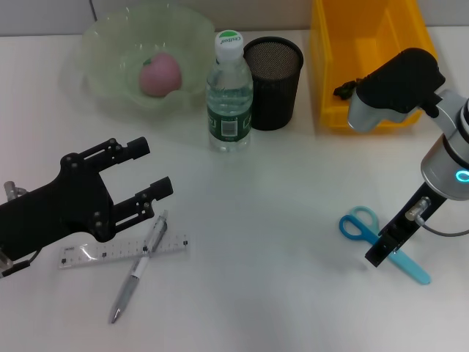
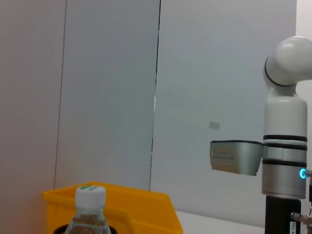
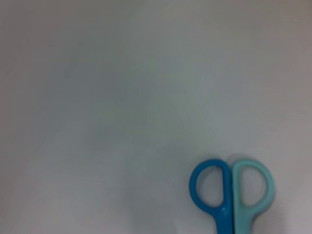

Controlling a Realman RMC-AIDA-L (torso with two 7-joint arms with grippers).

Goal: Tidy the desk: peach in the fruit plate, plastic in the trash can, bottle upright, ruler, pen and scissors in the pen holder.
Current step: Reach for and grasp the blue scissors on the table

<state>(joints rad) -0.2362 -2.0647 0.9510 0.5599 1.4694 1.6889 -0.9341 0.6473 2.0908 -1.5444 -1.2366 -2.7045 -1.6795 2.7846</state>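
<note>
The pink peach (image 1: 160,74) lies in the pale green fruit plate (image 1: 102,44) at the back left. The bottle (image 1: 229,92) stands upright beside the black mesh pen holder (image 1: 272,82); its white cap also shows in the left wrist view (image 2: 90,195). My left gripper (image 1: 160,167) is open and empty, just above and behind the clear ruler (image 1: 110,253) and the pen (image 1: 138,270), which lies across the ruler. My right gripper (image 1: 381,253) is down over the blue scissors (image 1: 359,224) on the desk (image 1: 256,242). The scissors' handles show in the right wrist view (image 3: 229,187).
The yellow trash can (image 1: 366,59) stands at the back right with a small dark item (image 1: 344,89) inside. It also shows in the left wrist view (image 2: 122,207), behind the bottle. The right arm's white body (image 2: 285,146) rises at that view's edge.
</note>
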